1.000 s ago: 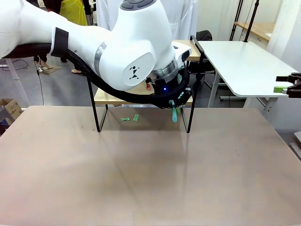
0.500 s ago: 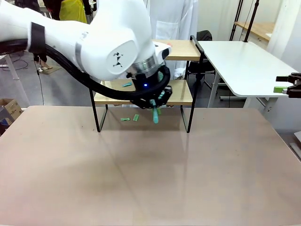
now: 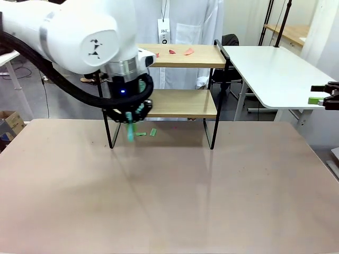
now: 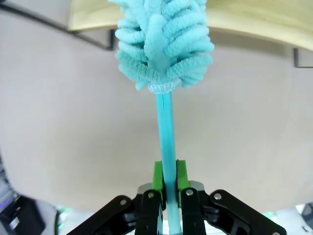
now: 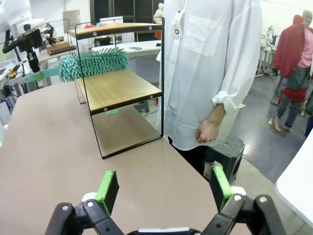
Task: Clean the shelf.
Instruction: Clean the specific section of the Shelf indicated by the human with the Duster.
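While the left gripper (image 4: 167,188) pinched the thin stem of a teal duster (image 4: 164,44) between its green pads, jaws almost closed on it, the fluffy head stood straight ahead of the fingers. Just past that head ran the pale wooden edge of the shelf (image 4: 254,19), with the table (image 4: 58,122) spread beneath. Whether the head touched the wood could not be told.

From the front, this gripper hung before the shelf's left end, near its black leg, pointing down and away. Green scraps (image 3: 146,133) lay on the table just beyond it, under the lower board. Red scraps (image 3: 180,51) sat on the top board, above it and to its right.

The right gripper (image 5: 164,188) was spread wide and held nothing, well apart from the shelf. Ahead of it and to its left stood the shelf, the duster's head level with the gap between the two boards. Ahead and to its right stood a person (image 5: 215,63) in a white coat, close beside the shelf's end.
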`<state>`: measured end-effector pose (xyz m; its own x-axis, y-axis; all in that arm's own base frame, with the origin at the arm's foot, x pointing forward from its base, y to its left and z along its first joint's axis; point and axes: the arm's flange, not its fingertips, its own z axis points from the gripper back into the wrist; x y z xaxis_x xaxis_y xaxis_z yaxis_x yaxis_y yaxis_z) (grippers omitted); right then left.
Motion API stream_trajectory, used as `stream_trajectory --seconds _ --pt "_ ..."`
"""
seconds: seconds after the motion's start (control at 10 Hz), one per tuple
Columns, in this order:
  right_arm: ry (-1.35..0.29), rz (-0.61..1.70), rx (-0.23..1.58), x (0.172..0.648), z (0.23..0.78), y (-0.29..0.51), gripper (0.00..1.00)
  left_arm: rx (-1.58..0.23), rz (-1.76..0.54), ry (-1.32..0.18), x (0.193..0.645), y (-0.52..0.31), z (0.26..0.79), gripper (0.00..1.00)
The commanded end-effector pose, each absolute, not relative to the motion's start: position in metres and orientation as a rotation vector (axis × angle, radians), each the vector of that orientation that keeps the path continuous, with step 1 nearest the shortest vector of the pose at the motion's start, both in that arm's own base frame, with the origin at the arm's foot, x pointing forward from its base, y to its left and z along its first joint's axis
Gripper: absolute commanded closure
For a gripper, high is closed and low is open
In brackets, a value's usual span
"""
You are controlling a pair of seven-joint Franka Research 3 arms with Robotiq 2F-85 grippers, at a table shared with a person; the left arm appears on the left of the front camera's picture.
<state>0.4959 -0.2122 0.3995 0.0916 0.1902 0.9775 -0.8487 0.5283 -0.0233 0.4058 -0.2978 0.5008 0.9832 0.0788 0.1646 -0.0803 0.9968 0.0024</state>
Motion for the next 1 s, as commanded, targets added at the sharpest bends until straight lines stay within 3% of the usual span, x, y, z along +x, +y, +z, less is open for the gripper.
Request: stream_trajectory --seconds 0.0,0.3,0.5,0.6,0.9 --pt "-1.250 0.865 0.668 0.495 0.402 -0.210 0.00 0.146 0.099 -0.155 0.395 -0.273 0.505 0.87" --pt "-1.250 0.865 0.668 0.495 0.402 -0.210 0.00 0.371 0.141 -0.246 0.378 -0.270 0.508 0.87" --pt "-1.250 0.865 0.668 0.495 0.402 -0.210 0.00 0.342 0.049 -0.392 0.357 -0.298 0.525 0.87" --pt "-1.250 0.865 0.668 0.495 0.402 -0.210 0.00 0.308 0.072 -0.247 0.378 -0.280 0.509 0.87" --pt "-1.250 0.865 0.668 0.495 0.402 -0.210 0.00 0.308 0.072 -0.247 0.378 -0.280 0.509 0.87"
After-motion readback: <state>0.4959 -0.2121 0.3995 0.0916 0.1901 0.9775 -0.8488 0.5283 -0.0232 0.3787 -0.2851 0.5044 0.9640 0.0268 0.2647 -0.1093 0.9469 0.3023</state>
